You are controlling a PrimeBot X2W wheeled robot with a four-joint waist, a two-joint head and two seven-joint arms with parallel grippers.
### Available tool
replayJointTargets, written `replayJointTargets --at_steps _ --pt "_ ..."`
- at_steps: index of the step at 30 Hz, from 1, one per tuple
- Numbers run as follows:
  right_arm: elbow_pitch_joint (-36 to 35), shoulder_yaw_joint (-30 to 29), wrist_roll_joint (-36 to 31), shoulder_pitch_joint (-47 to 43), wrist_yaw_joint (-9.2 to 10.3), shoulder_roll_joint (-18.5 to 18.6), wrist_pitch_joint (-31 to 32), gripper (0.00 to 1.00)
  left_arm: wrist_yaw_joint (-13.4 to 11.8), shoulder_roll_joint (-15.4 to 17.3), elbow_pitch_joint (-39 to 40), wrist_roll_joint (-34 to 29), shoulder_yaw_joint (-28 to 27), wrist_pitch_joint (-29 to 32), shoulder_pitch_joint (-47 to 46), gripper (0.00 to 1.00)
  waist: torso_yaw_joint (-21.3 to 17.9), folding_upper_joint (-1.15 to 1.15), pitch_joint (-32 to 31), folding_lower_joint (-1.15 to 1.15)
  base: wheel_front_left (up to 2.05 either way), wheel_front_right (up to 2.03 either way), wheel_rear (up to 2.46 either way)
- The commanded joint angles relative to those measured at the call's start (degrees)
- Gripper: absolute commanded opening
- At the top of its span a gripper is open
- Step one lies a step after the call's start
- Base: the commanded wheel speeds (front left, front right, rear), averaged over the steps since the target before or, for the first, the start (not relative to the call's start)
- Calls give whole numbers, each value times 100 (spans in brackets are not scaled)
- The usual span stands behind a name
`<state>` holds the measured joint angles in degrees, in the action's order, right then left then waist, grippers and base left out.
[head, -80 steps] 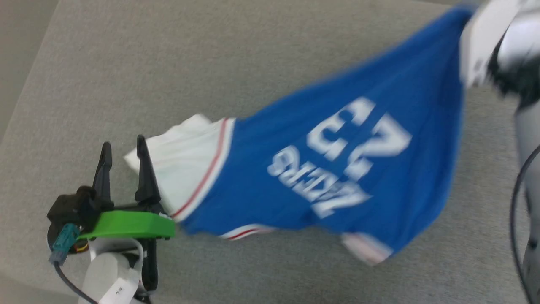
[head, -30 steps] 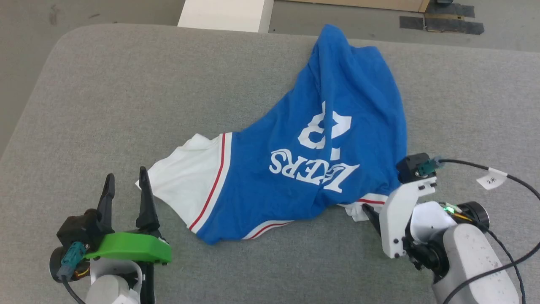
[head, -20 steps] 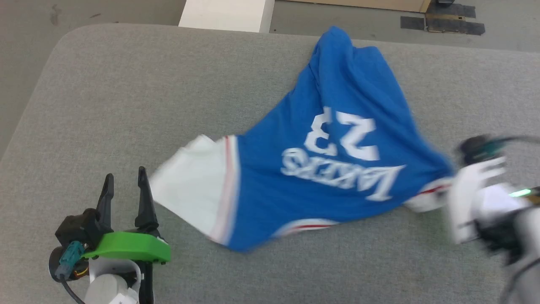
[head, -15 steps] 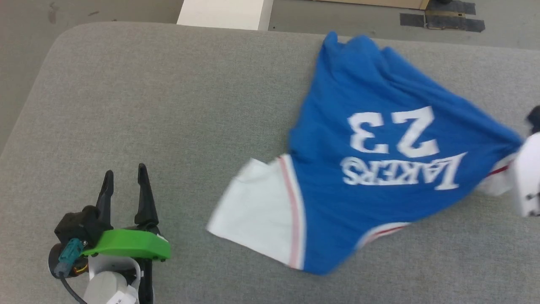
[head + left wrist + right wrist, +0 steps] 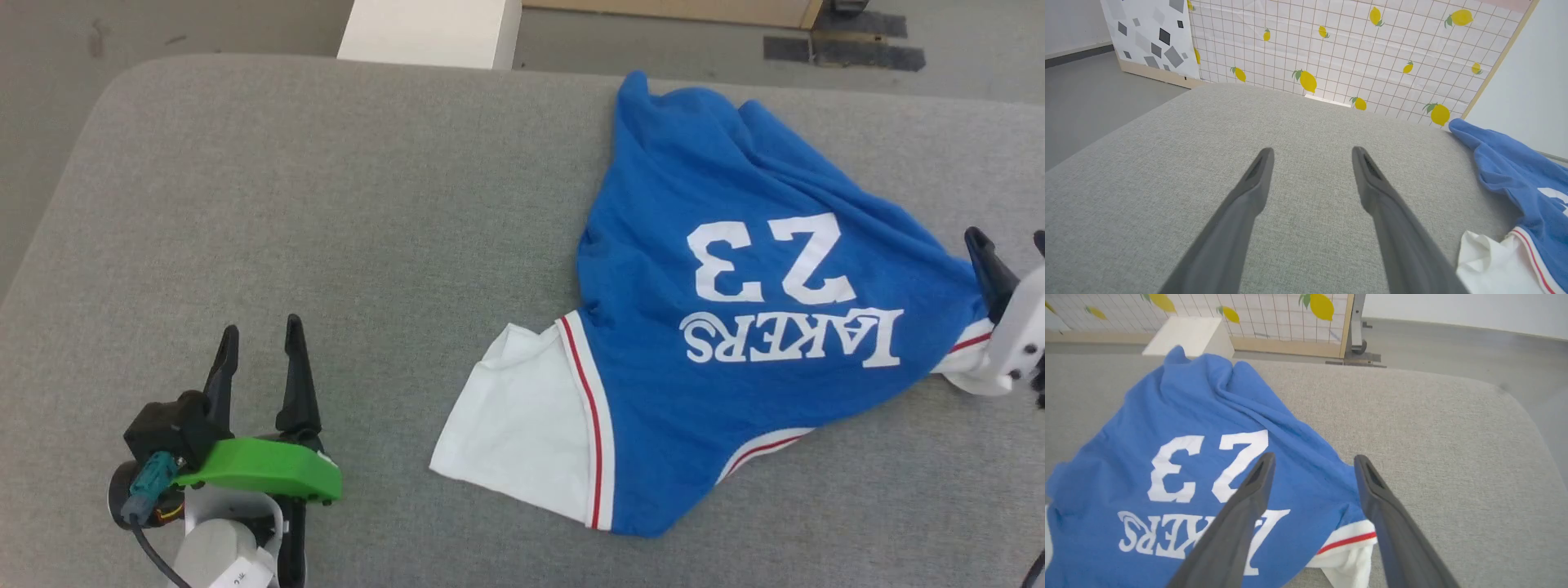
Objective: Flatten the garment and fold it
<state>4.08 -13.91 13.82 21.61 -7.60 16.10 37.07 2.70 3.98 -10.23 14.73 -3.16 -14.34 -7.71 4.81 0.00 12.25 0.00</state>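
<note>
From the head view, the garment (image 5: pixel 735 343) lies crumpled on the right half of the grey cloth-covered bench (image 5: pixel 326 204). Its blue body shows white lettering and "23", upside down to the camera. One white sleeve (image 5: pixel 514 425) with a red stripe spreads toward the near middle, and a blue corner reaches the bench's far edge. The left claw (image 5: pixel 261 327) sits at the lower left, well apart from the cloth, with its two dark fingers spread and nothing between them. The right claw (image 5: pixel 1008 243) is at the right edge, just beside the garment's white, red-striped trim. A white box (image 5: pixel 424 28) stands on the floor beyond the bench.

In the left wrist view, the left claw's fingers stand wide apart over bare grey fabric. The garment's blue edge and white sleeve lie off to the right, and a lemon-print panel (image 5: pixel 1331 41) stands behind the bench.

In the right wrist view, the right claw's fingers are parted and grip nothing. They hang over the garment's right edge, and the red-striped white trim lies between and below them.
</note>
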Motion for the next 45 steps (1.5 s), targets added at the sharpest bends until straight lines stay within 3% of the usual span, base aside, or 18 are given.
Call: replayJointTargets --at_steps 1,5,9,19,27,28,29,30,36,45 --pt "-191 -117 -59 -326 11 -254 -324 100 43 41 23 17 29 34 -39 100 -106 0 -160 0 0 0 0" --pt "-686 -303 -52 -1135 11 -881 -1047 100 78 33 73 45 177 294 -17 100 -251 0 -328 0 0 0 0" --pt "-785 -371 113 -1765 11 -1208 -1544 100 176 0 94 145 535 930 -95 100 -405 0 -382 0 0 0 0" --pt "-756 -234 246 -1833 11 -1318 -1572 100 355 69 -584 46 1816 3920 -1325 100 -748 0 -191 0 0 0 0" --pt "-710 -143 306 -1616 11 -1321 -1599 100 361 298 -1527 -229 2210 4876 -1859 100 -1044 0 10 0 0 0 0" --pt "-707 -142 305 -1618 11 -1321 -1609 100 356 300 -1607 -211 2204 4913 -1864 97 -1059 0 20 0 0 0 0" --pt "-704 -151 314 -1621 11 -1321 -1625 100 357 322 -1676 -221 2221 4927 -1879 20 -1068 0 35 0 0 0 0" --pt "-707 -156 324 -1625 11 -1321 -1638 100 341 318 -1700 -185 2185 4882 -1890 0 -1070 0 58 0 0 0 0" --pt "-683 -147 358 -1662 11 -1322 -1697 100 -95 170 -1569 638 1172 4083 -2133 0 -1029 0 124 0 0 0 0" --pt "-668 -7 319 -1584 11 -1322 -1672 100 -820 910 -1704 1023 -122 3597 -2502 0 -995 0 254 0 0 0 0"
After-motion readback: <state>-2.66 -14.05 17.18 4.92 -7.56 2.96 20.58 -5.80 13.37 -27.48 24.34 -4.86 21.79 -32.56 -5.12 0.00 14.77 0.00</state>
